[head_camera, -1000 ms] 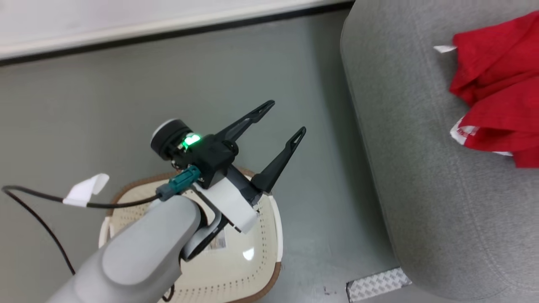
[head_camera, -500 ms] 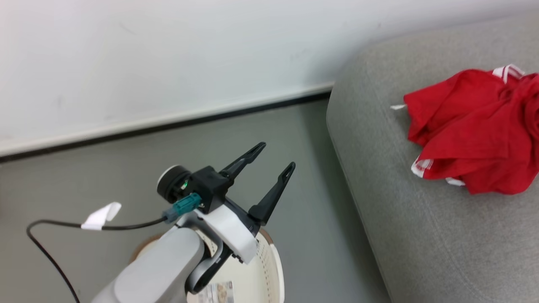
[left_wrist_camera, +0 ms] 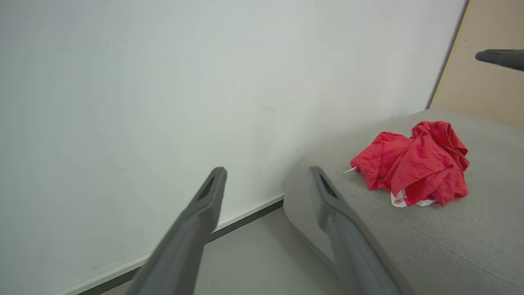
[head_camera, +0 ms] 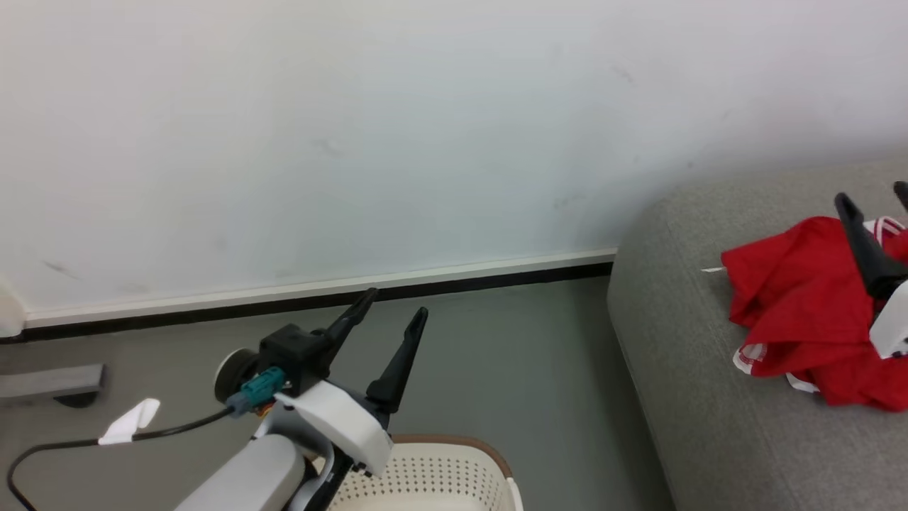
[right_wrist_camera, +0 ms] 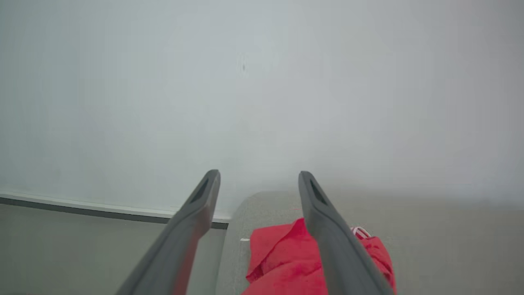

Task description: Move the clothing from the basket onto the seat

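The clothing (head_camera: 801, 319) is a crumpled bright red heap with white trim, lying on the light grey seat (head_camera: 681, 397) at the right. The left wrist view shows the same clothing (left_wrist_camera: 409, 168) on the seat (left_wrist_camera: 450, 246). My right gripper (head_camera: 871, 193) hangs open just above the heap, and the clothing (right_wrist_camera: 278, 262) lies below its empty fingers (right_wrist_camera: 258, 174). My left gripper (head_camera: 397, 301) stands open and empty over the floor, above the far rim of the cream basket (head_camera: 454, 443), whose inside is only partly in view. Nothing is between its fingers in the left wrist view (left_wrist_camera: 267, 170).
A white wall (head_camera: 355, 142) with a dark baseboard (head_camera: 461, 280) runs behind the grey floor (head_camera: 532, 369). A black cable with a white tag (head_camera: 128, 422) trails from my left wrist. A flat grey object (head_camera: 50, 380) lies at the wall's foot, far left.
The head camera has tilted up, so the basket dropped to the bottom edge and more wall shows. My right gripper now shows over the clothing. Both grippers stay open.
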Motion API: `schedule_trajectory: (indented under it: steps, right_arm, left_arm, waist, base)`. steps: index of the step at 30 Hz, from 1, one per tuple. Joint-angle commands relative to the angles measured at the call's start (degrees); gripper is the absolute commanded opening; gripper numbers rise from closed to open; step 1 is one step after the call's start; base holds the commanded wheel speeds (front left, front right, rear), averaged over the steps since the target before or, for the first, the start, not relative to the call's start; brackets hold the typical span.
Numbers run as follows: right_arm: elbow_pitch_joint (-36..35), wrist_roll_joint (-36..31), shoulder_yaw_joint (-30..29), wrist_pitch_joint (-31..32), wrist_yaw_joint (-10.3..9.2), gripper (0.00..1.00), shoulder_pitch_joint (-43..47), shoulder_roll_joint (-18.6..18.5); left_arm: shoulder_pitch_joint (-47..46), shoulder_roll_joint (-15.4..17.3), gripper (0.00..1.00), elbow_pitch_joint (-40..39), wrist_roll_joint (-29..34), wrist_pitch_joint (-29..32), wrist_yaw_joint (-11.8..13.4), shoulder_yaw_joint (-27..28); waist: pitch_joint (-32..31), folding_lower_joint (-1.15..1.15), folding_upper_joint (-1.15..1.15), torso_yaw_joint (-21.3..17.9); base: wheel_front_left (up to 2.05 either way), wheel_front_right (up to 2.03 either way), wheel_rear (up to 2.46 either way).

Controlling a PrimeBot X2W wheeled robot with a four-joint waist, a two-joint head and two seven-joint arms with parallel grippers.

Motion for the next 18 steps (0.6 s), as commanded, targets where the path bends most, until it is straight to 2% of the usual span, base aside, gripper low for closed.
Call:
schedule_trajectory:
  steps: [1,11,18]
  right_arm:
    - [-1.8,-0.3,-0.4,-0.9,-0.13,1.00,2.3,0.7]
    - [-11.6,-6.5,-5.6,-9.8,-0.13,1.00,14.2,8.9]
    - [-11.1,-10.9,-9.4,-18.7,-0.13,1.00,22.4,15.8]
  left_arm:
    - [1.3,0.5,1.00,-0.1,-1.0,-0.1,0.3,0.7]
    - [8.0,4.0,1.00,-1.1,0.1,-0.1,4.9,9.8]
    - [15.7,3.6,1.00,-3.4,1.2,-0.2,7.8,18.5]
  waist:
    - [-1.9,0.02,0.00,2.8]
    - [-3.6,0.02,0.00,8.1]
    - [-4.5,0.02,0.00,9.9]
  base:
    - [0.00,0.00,0.00]
    - [0.00,0.00,0.00]
    - [0.00,0.00,0.00]
